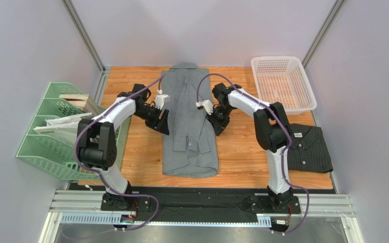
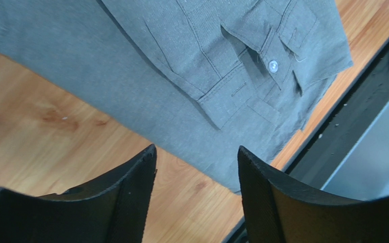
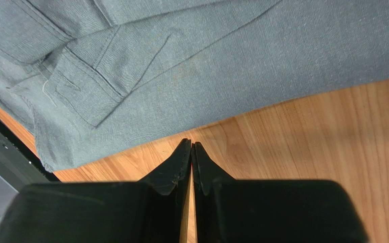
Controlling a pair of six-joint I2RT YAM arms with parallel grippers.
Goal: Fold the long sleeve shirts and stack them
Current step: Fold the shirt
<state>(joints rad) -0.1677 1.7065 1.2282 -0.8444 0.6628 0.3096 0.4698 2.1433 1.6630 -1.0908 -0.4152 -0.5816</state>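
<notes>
The mid-grey shirt [image 1: 189, 124] lies lengthwise in the middle of the wooden table, sides and sleeves folded inward, cuffs near its lower half. It also shows in the left wrist view [image 2: 191, 66] and the right wrist view [image 3: 206, 61]. The charcoal pinstriped shirt [image 1: 310, 148] lies folded at the right front. My left gripper [image 1: 164, 123] is open and empty, just off the grey shirt's left edge. My right gripper [image 1: 218, 127] is shut and empty, just off the shirt's right edge; in its wrist view the fingertips [image 3: 191, 149] are above bare wood.
A white mesh basket [image 1: 283, 83] stands at the back right. A green file rack [image 1: 54, 134] with papers and a wooden box stands off the table's left side. A black strip and metal rails run along the front edge [image 1: 201, 190].
</notes>
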